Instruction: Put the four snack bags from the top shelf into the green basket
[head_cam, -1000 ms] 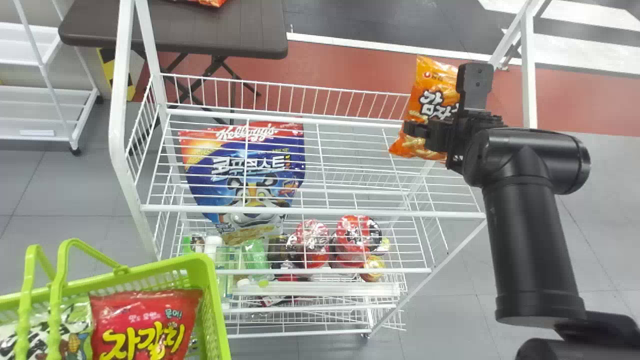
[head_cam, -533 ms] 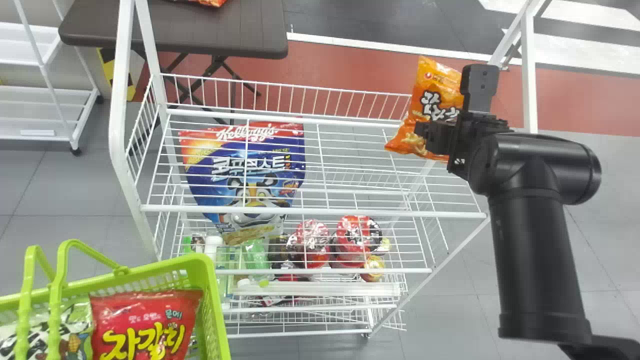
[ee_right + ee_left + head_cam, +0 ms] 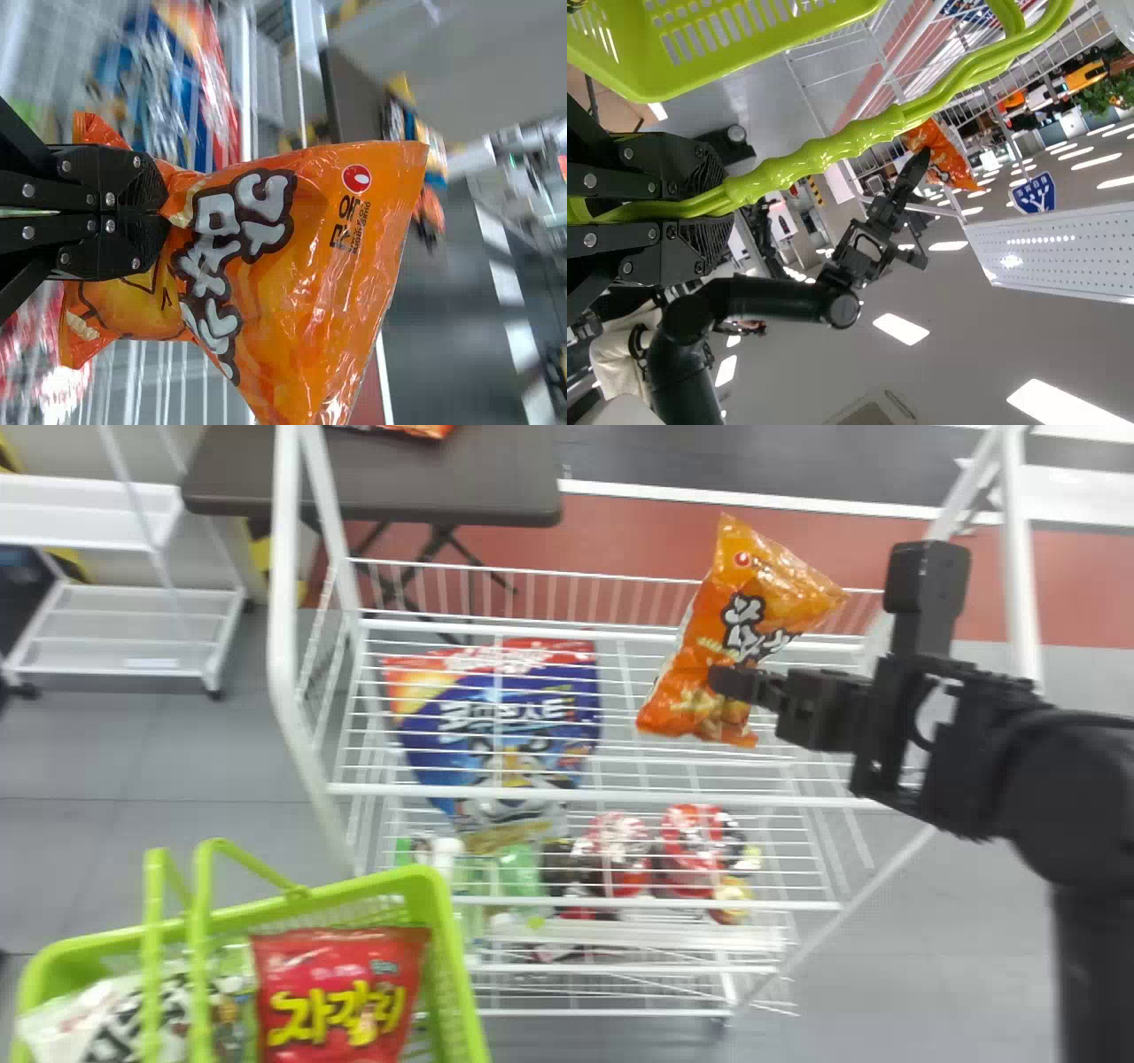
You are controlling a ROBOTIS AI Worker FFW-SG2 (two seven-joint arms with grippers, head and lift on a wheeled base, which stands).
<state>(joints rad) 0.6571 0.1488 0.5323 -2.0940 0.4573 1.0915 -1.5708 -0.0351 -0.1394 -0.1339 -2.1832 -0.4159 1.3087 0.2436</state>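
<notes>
I'd call this a shop, though from here I can't rule out a mock-up of one. Mid-frame in my head view, a wire rack (image 3: 283,602) holds a cereal bag (image 3: 523,722) and red tubs (image 3: 687,850); lower left, a green basket (image 3: 445,921) carries snack bags (image 3: 332,988). My left wrist view shows rows of ceiling lights (image 3: 901,329).

Black, rounded right arm (image 3: 1081,806), looped cable (image 3: 916,713); blocky claw (image 3: 719,681) (silver screws (image 3: 110,199) showing).

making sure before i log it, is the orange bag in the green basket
No, the right gripper holds the orange bag, well to the right of the green basket.
</notes>
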